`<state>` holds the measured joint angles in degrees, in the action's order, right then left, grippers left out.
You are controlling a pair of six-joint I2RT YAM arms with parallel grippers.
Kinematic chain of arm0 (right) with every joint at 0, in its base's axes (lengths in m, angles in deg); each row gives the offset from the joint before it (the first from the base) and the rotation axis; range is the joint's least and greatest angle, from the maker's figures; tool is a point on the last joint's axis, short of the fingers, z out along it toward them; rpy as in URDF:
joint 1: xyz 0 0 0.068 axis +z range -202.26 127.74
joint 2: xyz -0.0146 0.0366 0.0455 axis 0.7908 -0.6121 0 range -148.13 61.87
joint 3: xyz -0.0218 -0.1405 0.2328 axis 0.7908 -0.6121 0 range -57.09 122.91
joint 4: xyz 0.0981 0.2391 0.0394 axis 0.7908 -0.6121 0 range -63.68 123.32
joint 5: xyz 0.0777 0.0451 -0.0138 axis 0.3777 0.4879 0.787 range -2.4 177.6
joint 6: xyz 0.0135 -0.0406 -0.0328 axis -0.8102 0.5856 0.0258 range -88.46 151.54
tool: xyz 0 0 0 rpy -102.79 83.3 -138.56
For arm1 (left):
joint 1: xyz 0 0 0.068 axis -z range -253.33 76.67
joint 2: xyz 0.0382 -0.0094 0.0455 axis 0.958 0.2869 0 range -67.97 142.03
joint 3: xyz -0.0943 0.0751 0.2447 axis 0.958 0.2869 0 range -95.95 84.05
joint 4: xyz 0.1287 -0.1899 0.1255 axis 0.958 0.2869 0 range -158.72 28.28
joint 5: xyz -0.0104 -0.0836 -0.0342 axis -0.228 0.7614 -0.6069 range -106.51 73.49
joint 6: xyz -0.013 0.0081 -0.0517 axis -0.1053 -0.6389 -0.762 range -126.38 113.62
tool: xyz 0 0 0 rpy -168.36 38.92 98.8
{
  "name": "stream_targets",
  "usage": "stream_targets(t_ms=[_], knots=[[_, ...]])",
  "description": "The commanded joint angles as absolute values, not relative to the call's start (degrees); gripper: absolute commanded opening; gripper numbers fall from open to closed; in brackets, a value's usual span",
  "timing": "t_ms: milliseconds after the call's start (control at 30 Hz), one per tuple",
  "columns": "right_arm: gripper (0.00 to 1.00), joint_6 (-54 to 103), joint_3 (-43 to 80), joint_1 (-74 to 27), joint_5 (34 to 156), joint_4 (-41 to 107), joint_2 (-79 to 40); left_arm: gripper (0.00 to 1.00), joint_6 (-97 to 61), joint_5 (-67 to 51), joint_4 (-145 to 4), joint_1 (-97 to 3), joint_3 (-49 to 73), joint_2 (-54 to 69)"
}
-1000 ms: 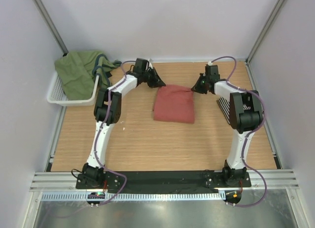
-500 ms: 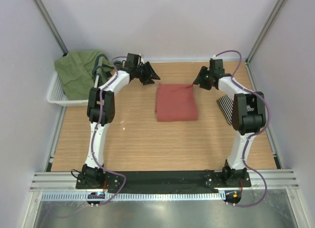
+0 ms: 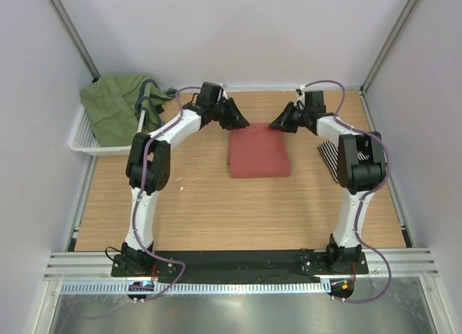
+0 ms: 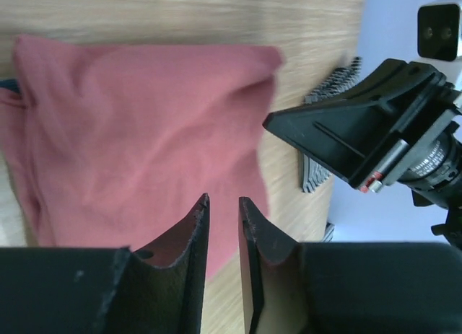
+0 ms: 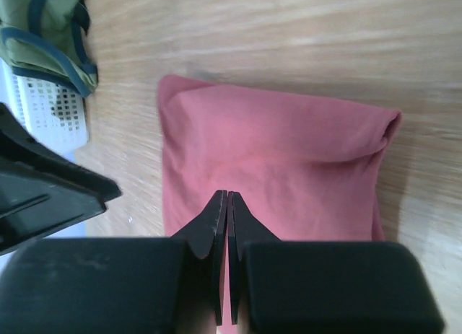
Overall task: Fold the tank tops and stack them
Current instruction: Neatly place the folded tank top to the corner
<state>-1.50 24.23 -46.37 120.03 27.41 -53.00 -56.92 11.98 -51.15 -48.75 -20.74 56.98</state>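
Observation:
The salmon-red tank top (image 3: 258, 151) lies folded into a rectangle at mid-table. It fills the left wrist view (image 4: 137, 132) and the right wrist view (image 5: 274, 175). The striped tank top (image 3: 328, 159) lies folded at the right, partly hidden behind my right arm; its edge shows in the left wrist view (image 4: 333, 85). My left gripper (image 3: 242, 122) hovers at the red top's far left corner, its jaws (image 4: 224, 198) a narrow gap apart and empty. My right gripper (image 3: 274, 125) hovers at the far right corner, shut on nothing (image 5: 227, 193).
A white basket (image 3: 101, 148) stands at the far left with a green cloth (image 3: 115, 103) heaped in it; both show in the right wrist view, the cloth (image 5: 43, 24) above the basket (image 5: 50, 114). White walls close the table's back and sides.
A second ago my right gripper was at the red top's far right corner and the top lay skewed. Both grippers drew back, then came in over its far edge. The top now lies flat.

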Motion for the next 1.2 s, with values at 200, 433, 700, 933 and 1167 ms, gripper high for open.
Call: stream_targets(t_ms=[200,433,700,933,1167], knots=[[0.04,-11.4,25.9,-50.9,128.7,37.1,-66.3,0.18,-59.6,10.8,-54.6,-53.4,-25.9,72.0],[0.13,-9.2,23.0,-51.6,127.0,32.5,-63.1,0.22,-54.6,10.8,-54.8,-55.0,-21.4,66.1],[0.3,-9.4,4.0,-51.2,128.6,40.3,-43.5,0.32,-51.1,8.8,-60.7,-49.6,-0.8,44.2],[0.25,-8.4,-4.9,-50.5,131.6,41.1,-37.8,0.32,-54.6,12.2,-65.8,-45.1,7.5,42.3],[0.2,-7.7,-12.8,-50.6,131.4,41.7,-37.5,0.31,-57.1,13.7,-68.5,-44.6,13.0,46.7]])
